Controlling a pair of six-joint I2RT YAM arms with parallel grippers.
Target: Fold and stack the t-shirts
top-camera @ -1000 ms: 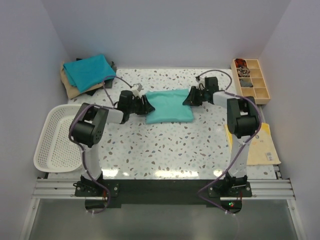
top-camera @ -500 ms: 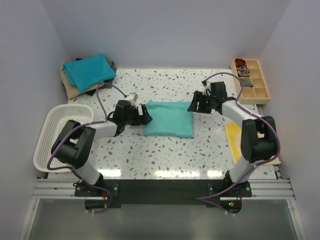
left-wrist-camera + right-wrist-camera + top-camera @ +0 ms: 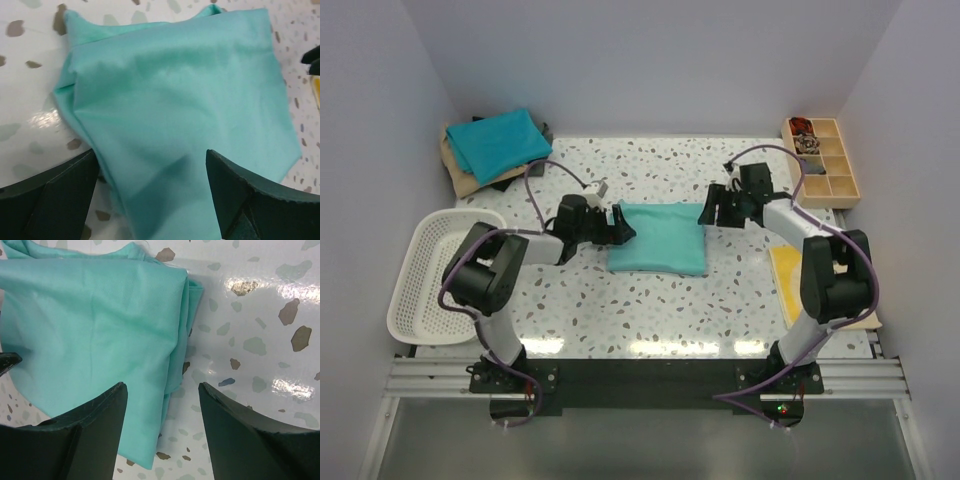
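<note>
Pose: the left arm [image 3: 485,275] rises from its base at the near left, bends sharply at the elbow, and its forearm runs low toward the far right. The left gripper [image 3: 620,226] points right, jaws spread wide. The right arm [image 3: 835,272] mirrors it, forearm reaching far-left. The right gripper [image 3: 708,212] points left, jaws spread wide. The grippers face each other, well apart.

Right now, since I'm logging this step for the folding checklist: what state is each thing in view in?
Sea-green t-shirt: folded into a flat rectangle, lying mid-table.
Teal-blue t-shirt: folded, on top of the far-left pile.
Tan t-shirt: under the teal-blue one, only its edge showing.
Left end effector: open, at the mid-table shirt's left edge.
Right end effector: open, at its right edge.
White basket: upright.
</note>
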